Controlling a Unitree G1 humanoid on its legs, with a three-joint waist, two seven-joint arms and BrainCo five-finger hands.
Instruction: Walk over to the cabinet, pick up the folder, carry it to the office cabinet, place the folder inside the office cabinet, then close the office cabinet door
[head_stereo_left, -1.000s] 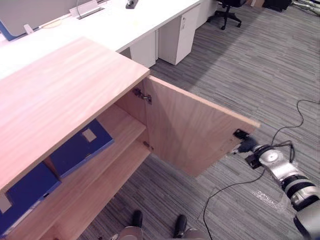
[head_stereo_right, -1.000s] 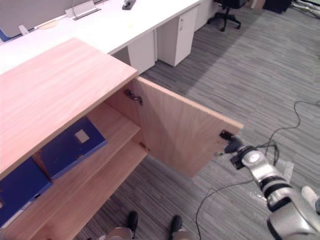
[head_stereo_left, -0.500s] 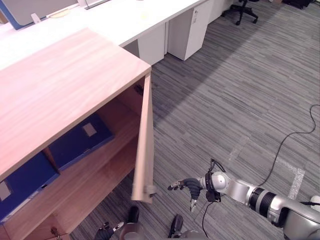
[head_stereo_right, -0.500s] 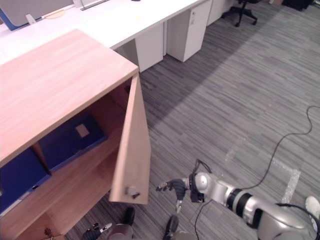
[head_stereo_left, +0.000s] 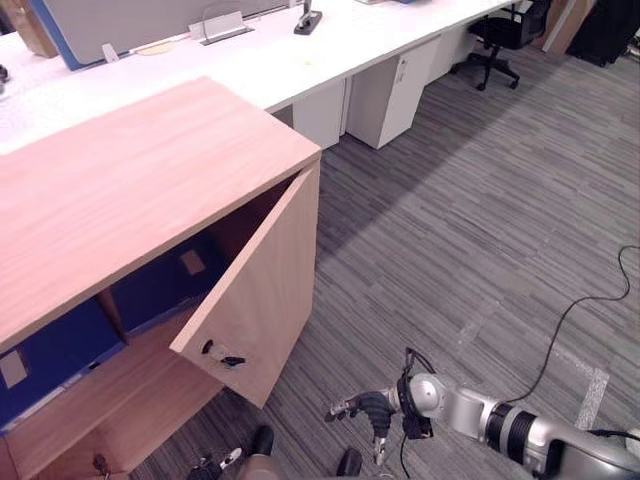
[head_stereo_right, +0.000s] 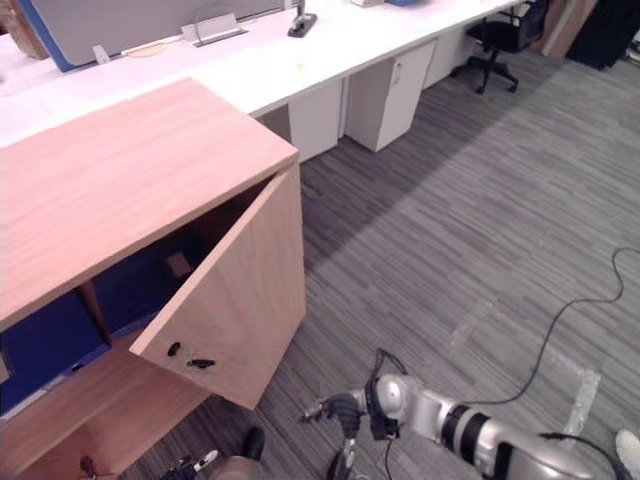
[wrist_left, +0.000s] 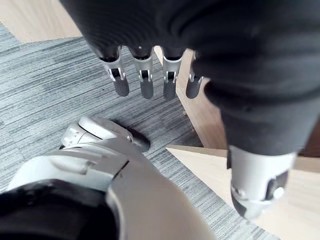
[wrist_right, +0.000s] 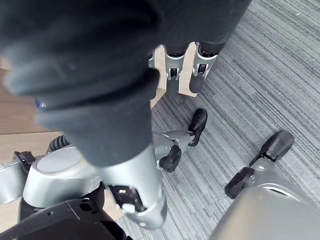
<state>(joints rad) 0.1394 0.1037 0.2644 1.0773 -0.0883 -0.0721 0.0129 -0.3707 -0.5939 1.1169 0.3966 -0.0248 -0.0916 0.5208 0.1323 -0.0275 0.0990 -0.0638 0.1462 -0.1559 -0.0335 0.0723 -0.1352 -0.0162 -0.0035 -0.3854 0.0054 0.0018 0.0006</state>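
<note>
The blue folder (head_stereo_left: 155, 290) lies on a shelf inside the cabinet (head_stereo_left: 130, 190), partly hidden by its half-open door (head_stereo_left: 265, 290), while the right hand (head_stereo_left: 365, 408) hangs low in front of the cabinet, fingers loose and empty, and the left hand (wrist_left: 142, 82), straight-fingered and empty, hangs near the cabinet's base.

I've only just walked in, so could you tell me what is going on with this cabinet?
Blue folders sit on a shelf inside the cabinet, and the robot is at the door-closing step. The door stands about half shut, with nothing touching it. The right hand hangs low over the carpet, clear of the door, fingers relaxed. The left hand is open too, holding nothing.
</note>
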